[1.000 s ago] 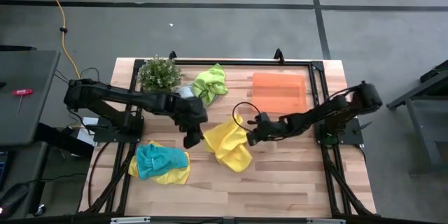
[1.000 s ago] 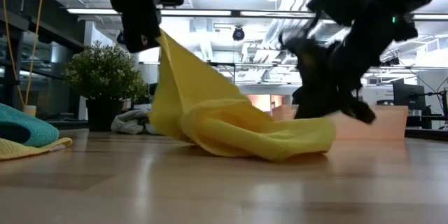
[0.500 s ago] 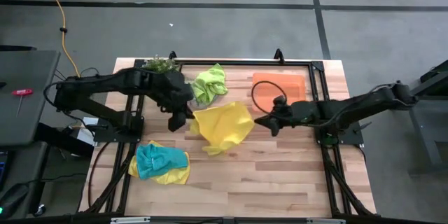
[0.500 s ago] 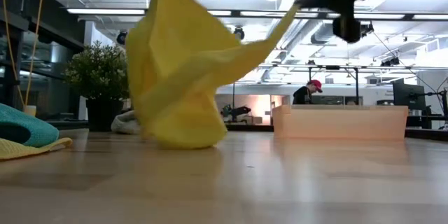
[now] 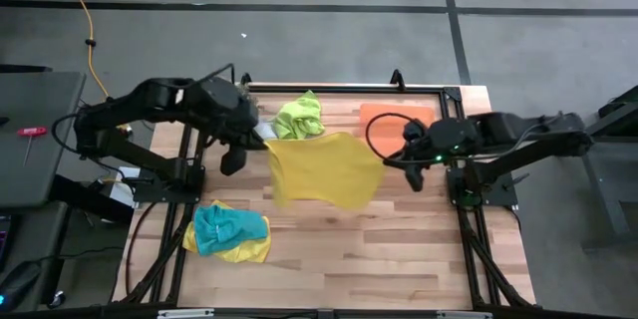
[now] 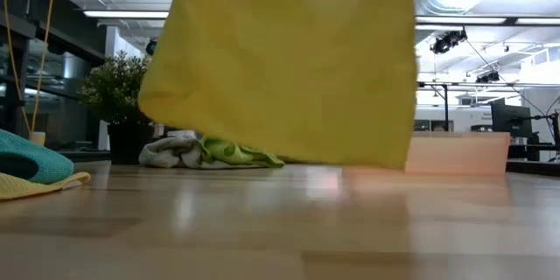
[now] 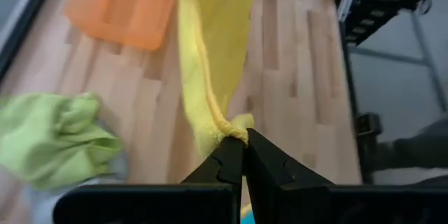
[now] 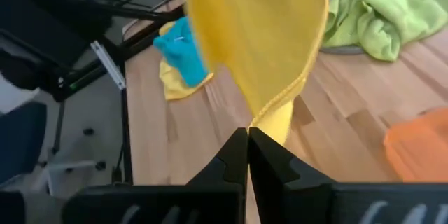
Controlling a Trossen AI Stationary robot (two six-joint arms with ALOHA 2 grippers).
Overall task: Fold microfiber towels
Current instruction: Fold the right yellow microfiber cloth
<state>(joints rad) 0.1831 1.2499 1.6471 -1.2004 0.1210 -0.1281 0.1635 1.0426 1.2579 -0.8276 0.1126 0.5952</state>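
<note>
Since a moment ago both arms have risen and drawn apart, so the yellow towel (image 5: 321, 167) that lay crumpled on the worktop (image 5: 399, 249) now hangs spread out above it, stretched between the two claws. Left claw (image 7: 243, 145) is pinched shut on one upper corner of the cloth; right claw (image 8: 248, 140) is pinched shut on the opposite upper corner, and the fabric falls from both as a flat sheet, its lower edge clear of the wood in the low view. Just beyond the left claw, near the far edge, lies the lime green towel (image 5: 299, 118), bunched, with a pale grey-blue towel (image 6: 171, 150) beside it and the small plant (image 6: 115, 96) close by. Beside the right claw sits the orange tray (image 5: 391, 116). Well apart from both claws, toward the near left corner, the teal towel (image 5: 227, 227) lies heaped on a second yellow towel (image 5: 249, 252).
</note>
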